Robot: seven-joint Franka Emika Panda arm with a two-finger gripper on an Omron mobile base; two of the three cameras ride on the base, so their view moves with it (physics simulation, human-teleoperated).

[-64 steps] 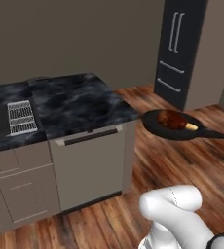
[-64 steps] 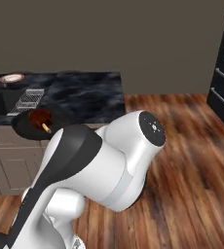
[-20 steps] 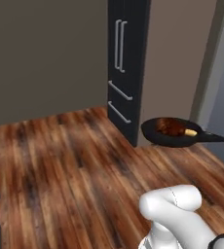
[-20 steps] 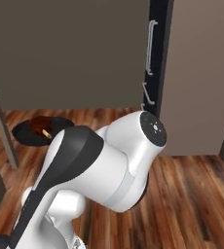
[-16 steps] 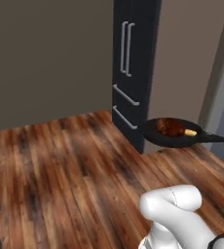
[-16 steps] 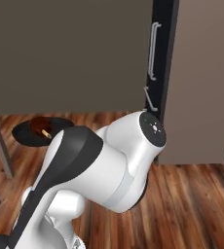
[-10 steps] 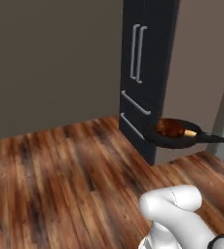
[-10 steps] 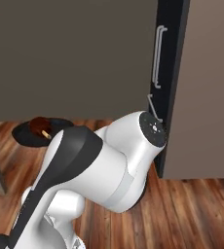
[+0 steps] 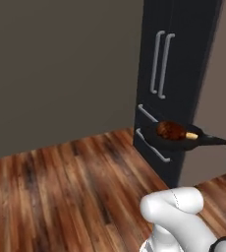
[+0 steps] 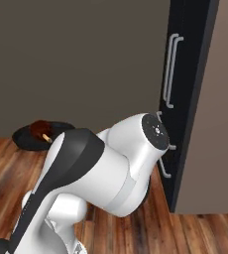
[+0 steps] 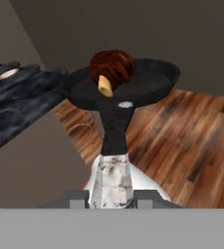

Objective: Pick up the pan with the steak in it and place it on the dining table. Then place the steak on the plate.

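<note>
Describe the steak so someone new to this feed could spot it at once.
Find the tall black fridge with grey handles above the wood floor; in front of it a black pan is held in the air by its silver-tipped handle in the gripper. The steak lies inside it: a reddish-brown lump with a tan bone end, the only warm-coloured thing against the black.

The pan — small, round, black, shallow — hangs level in mid-air above the wood floor, its long handle running back to a silver tip. The steak, reddish-brown with a tan bone end, sits inside it. The kitchen counter — black marble — lies off to one side.
</note>
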